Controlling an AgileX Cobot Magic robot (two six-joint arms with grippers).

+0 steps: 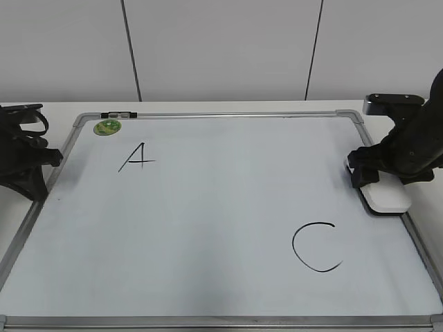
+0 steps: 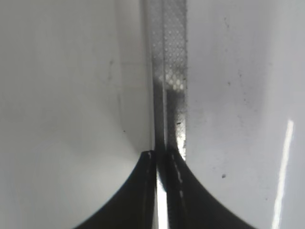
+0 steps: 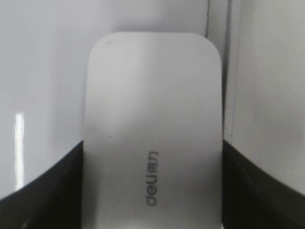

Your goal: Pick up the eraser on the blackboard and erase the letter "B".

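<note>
**Right gripper has the eraser at the board's right edge**

From the outside camera, you see the right gripper (image 1: 374, 181) low at the right side of the blackboard (image 1: 208, 228). Its black fingers sit on both sides of the white eraser (image 1: 387, 197), and the eraser lies flat on the board, right next to the silver frame. A big black "C" (image 1: 315, 247) is drawn near the gripper, a bit toward the middle of the board and closer to the camera. A black "A" (image 1: 137, 158) and a round green sticker (image 1: 107, 127) are far across the board from it. You cannot see any "B" on the board. Your left gripper (image 1: 31, 166) rests at the board's left edge.

In the left wrist camera, the left gripper (image 2: 164, 191) has its two dark fingers pressed together. The silver frame (image 2: 169, 71) runs straight out from its tips.

In the right wrist camera, the eraser (image 3: 152, 124) fills the space between the two dark fingers (image 3: 43, 191), and they pinch its long sides. Small grey letters show on its top.
</note>
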